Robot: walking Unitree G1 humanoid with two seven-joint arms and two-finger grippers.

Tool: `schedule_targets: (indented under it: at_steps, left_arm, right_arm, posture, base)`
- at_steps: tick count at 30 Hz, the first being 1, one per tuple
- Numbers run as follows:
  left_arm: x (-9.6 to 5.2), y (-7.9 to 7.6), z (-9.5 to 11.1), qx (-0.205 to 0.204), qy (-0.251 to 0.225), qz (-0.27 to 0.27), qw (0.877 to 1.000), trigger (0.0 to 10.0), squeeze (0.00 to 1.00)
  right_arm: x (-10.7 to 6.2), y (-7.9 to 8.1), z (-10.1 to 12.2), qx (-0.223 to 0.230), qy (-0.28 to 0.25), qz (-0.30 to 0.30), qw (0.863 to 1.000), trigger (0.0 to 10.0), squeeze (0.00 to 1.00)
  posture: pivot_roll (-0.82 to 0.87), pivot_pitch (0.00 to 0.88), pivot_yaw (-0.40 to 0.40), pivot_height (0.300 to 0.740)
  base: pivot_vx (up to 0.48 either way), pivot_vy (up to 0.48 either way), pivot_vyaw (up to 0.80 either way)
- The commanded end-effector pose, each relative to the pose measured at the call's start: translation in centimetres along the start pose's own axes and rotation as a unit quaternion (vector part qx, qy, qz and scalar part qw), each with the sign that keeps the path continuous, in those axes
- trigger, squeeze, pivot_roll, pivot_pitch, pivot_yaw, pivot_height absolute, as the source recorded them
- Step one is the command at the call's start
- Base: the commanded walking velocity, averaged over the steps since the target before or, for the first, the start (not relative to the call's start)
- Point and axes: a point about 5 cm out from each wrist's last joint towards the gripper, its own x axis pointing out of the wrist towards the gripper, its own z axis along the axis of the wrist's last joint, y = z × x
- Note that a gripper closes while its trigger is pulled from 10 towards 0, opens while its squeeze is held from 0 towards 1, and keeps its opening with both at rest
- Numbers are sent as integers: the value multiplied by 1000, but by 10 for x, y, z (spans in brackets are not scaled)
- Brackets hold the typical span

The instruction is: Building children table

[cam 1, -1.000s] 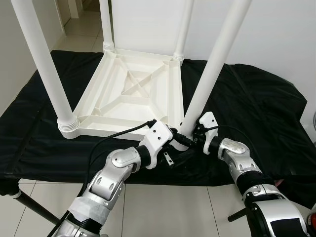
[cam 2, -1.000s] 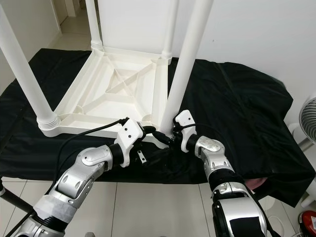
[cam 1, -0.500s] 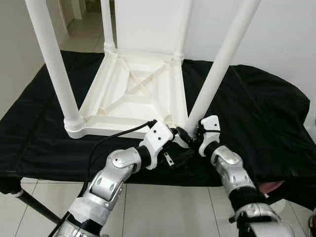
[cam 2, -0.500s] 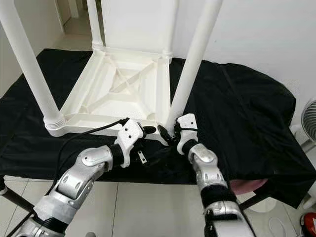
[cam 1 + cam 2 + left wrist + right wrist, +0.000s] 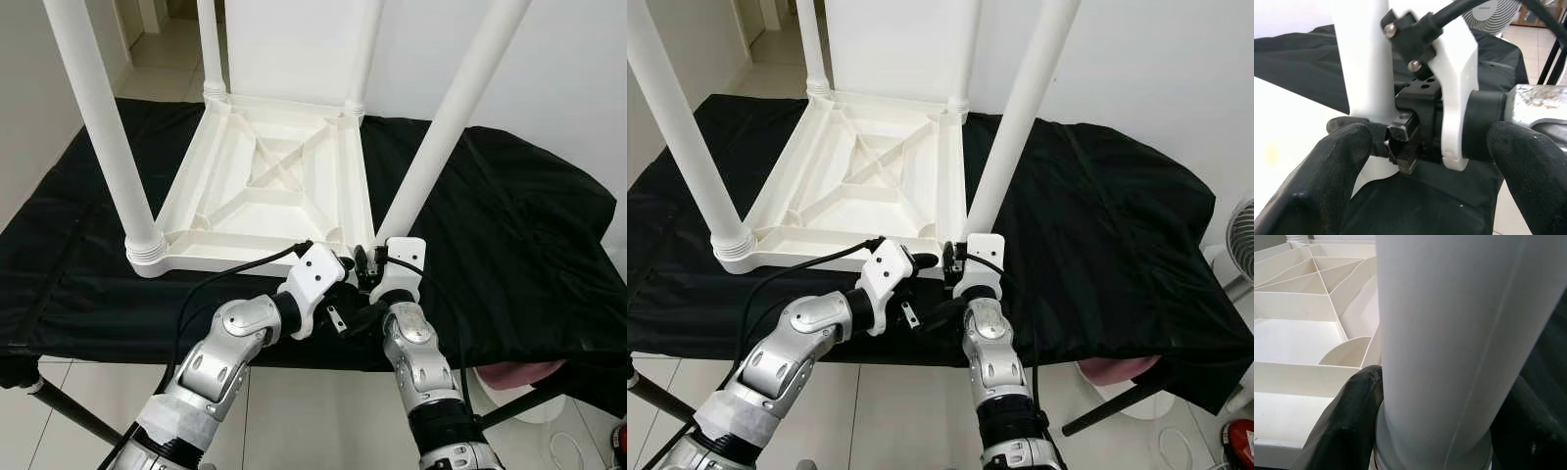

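A white children table (image 5: 265, 186) lies upside down on a black cloth, its legs pointing up. The near right leg (image 5: 446, 127) leans out to the right from its corner socket. My right gripper (image 5: 377, 262) clasps the base of that leg; in the right wrist view its black fingers (image 5: 1347, 426) press on both sides of the leg (image 5: 1449, 333). My left gripper (image 5: 349, 284) hovers open at the same corner. In the left wrist view its fingers (image 5: 1327, 181) stand wide apart around the right wrist mount (image 5: 1449, 88).
The black cloth (image 5: 509, 225) covers a low platform with its front edge just under my arms. The near left leg (image 5: 103, 137) stands at the left corner. A fan (image 5: 1239, 235) stands on the right, with a white wall behind and tiled floor below.
My right arm has swung from the right side to straight in front, its wrist turning around the leg's base. The left gripper has stayed at the corner. The camera has shifted slightly.
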Motion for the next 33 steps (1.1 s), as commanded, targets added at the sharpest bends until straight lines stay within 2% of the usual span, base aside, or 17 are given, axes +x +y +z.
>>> schedule_targets:
  at_steps: [1, 2, 3, 15, 16, 18, 19, 21, 26, 31, 33]
  left_arm:
    - [0, -1, 0, -2, 4, 11, 1000, 10000, 0]
    - [0, -1, 0, -2, 4, 11, 1000, 10000, 0]
    - [-1, 0, -1, -2, 4, 11, 1000, 10000, 0]
    - [-1, -2, -1, -5, 4, 15, 1000, 10000, 0]
    - [-1, -3, -1, -6, 4, 15, 1000, 10000, 0]
    - [-1, -3, -1, -6, 4, 15, 1000, 10000, 0]
    - [-1, -3, -2, -6, 4, 15, 1000, 10000, 0]
    - [-1, -3, -2, -7, 4, 15, 1000, 10000, 0]
    - [0, -3, -2, -8, 4, 15, 1000, 10000, 0]
    - [1, -3, -2, -9, 3, 15, 1000, 10000, 0]
    - [1, -3, -1, -8, 3, 15, 1000, 10000, 0]
  right_arm:
    - [-2, -4, 0, 9, 2, -15, 1000, 10000, 0]
    - [-2, -4, 0, 9, 2, -15, 1000, 10000, 0]
    - [-3, -5, 1, 9, -1, -15, 1000, 10000, 1000]
    - [-27, -12, 23, 3, -78, -7, 997, 10000, 1000]
    - [-28, -12, 27, 0, -89, -5, 996, 10000, 780]
    - [-30, -12, 29, -2, -96, -4, 995, 10000, 780]
    - [-32, -11, 34, -1, -111, 0, 994, 10000, 0]
    - [-37, -8, 46, -10, -156, 9, 988, 10000, 0]
    - [-43, -6, 59, -24, -196, 6, 980, 10000, 0]
    - [-47, 3, 71, -42, -233, 24, 971, 10000, 0]
    - [-51, 10, 75, -61, -253, 45, 964, 39, 0]
  posture:
    - [-23, 0, -61, 740]
    - [-23, 0, -61, 740]
    - [-22, 0, -62, 740]
    - [-33, 0, -74, 740]
    - [-35, 0, -74, 740]
    - [-35, 0, -74, 740]
    - [-39, 0, -74, 740]
    - [-39, 0, -74, 740]
    - [-44, 0, -75, 740]
    - [-43, 0, -74, 740]
    - [-42, 0, -74, 740]
  base:
    - [0, 0, 0]
    - [0, 0, 0]
    - [0, 0, 0]
    - [0, 0, 0]
    - [0, 0, 0]
    - [0, 0, 0]
    - [0, 0, 0]
    - [0, 0, 0]
    - [0, 0, 0]
    - [0, 0, 0]
    - [0, 0, 0]
